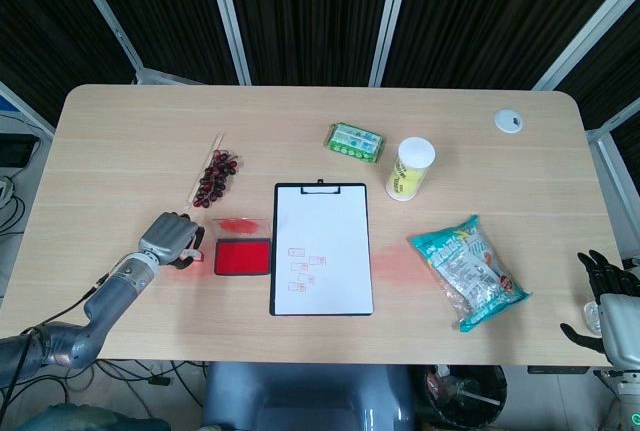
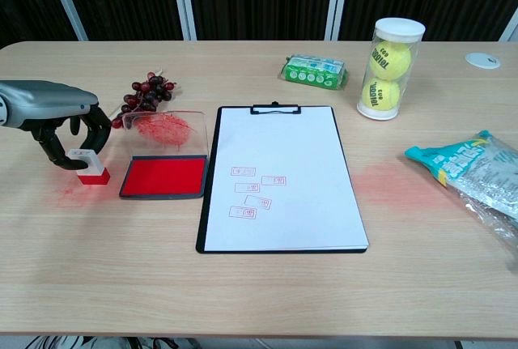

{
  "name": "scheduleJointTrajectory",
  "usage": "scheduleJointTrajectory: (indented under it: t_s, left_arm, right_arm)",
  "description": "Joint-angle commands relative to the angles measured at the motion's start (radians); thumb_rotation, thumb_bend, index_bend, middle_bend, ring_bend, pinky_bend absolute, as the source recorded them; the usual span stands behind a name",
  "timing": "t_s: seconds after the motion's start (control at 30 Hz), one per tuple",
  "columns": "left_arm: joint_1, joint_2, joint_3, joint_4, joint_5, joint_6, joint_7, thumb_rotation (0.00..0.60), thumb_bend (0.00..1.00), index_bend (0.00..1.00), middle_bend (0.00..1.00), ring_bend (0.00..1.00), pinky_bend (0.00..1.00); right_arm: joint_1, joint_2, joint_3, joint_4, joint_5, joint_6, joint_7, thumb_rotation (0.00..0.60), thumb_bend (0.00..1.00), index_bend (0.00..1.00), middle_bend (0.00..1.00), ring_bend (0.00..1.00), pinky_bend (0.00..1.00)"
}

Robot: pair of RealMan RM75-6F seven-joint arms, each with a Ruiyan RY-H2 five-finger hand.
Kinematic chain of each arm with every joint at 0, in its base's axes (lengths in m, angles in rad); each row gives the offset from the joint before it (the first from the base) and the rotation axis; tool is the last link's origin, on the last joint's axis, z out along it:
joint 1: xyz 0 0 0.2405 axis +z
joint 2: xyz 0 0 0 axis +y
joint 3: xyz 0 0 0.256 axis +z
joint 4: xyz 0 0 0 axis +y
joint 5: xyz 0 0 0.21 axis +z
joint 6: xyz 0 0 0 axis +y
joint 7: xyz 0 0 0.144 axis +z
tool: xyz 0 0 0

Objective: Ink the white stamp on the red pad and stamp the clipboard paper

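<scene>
The white stamp (image 2: 84, 163) with its red base stands on the table just left of the open red ink pad (image 2: 164, 176). My left hand (image 2: 63, 122) arches over the stamp, thumb on its left and fingers (image 2: 99, 129) at its right; whether they grip it does not show. In the head view the left hand (image 1: 172, 237) hides most of the stamp (image 1: 186, 258), beside the pad (image 1: 241, 257). The clipboard (image 2: 279, 177) lies right of the pad, and its paper carries several red marks (image 2: 251, 193). My right hand (image 1: 603, 296) hangs off the table's right front corner, fingers apart, holding nothing.
The pad's clear lid (image 2: 167, 130) stands open behind it, with dark grapes (image 2: 148, 94) further back. A green packet (image 2: 314, 71) lies behind the clipboard; a tennis ball tube (image 2: 391, 65) and a snack bag (image 2: 477, 175) lie right of the clipboard. A white disc (image 2: 483, 60) sits far right.
</scene>
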Motion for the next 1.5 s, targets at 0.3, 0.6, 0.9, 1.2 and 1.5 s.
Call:
scheduleJointTrajectory:
  t_s: [0.3, 0.6, 0.9, 1.2, 1.5]
  left_arm:
    - [-0.003, 0.003, 0.008, -0.007, -0.013, 0.007, 0.013, 0.6, 0.42, 0.58, 0.56, 0.28, 0.33]
    - [-0.007, 0.005, 0.011, -0.012, -0.019, 0.011, 0.017, 0.6, 0.42, 0.58, 0.56, 0.28, 0.33]
    - [-0.011, 0.008, 0.013, -0.017, -0.027, 0.012, 0.019, 0.6, 0.42, 0.58, 0.56, 0.28, 0.33]
    - [-0.015, 0.006, 0.013, -0.018, -0.034, 0.013, 0.02, 0.6, 0.43, 0.58, 0.56, 0.28, 0.33]
    - [-0.034, 0.051, -0.007, -0.107, -0.054, 0.033, 0.037, 0.6, 0.43, 0.58, 0.56, 0.28, 0.33]
  right_arm:
    - [0.0, 0.0, 0.0, 0.0, -0.002, 0.002, 0.0, 0.6, 0.09, 0.13, 0.1, 0.16, 0.16]
    - [0.0, 0.0, 0.001, 0.0, 0.0, 0.002, 0.001, 0.6, 0.09, 0.13, 0.1, 0.16, 0.16]
    - [0.0, 0.0, 0.0, 0.0, 0.0, 0.001, -0.001, 0.6, 0.09, 0.13, 0.1, 0.16, 0.16]
    - [0.0, 0.001, 0.002, -0.002, 0.004, 0.0, 0.001, 0.6, 0.09, 0.13, 0.1, 0.16, 0.16]
    - [0.0, 0.001, 0.002, -0.001, 0.006, -0.001, 0.002, 0.6, 0.09, 0.13, 0.1, 0.16, 0.16]
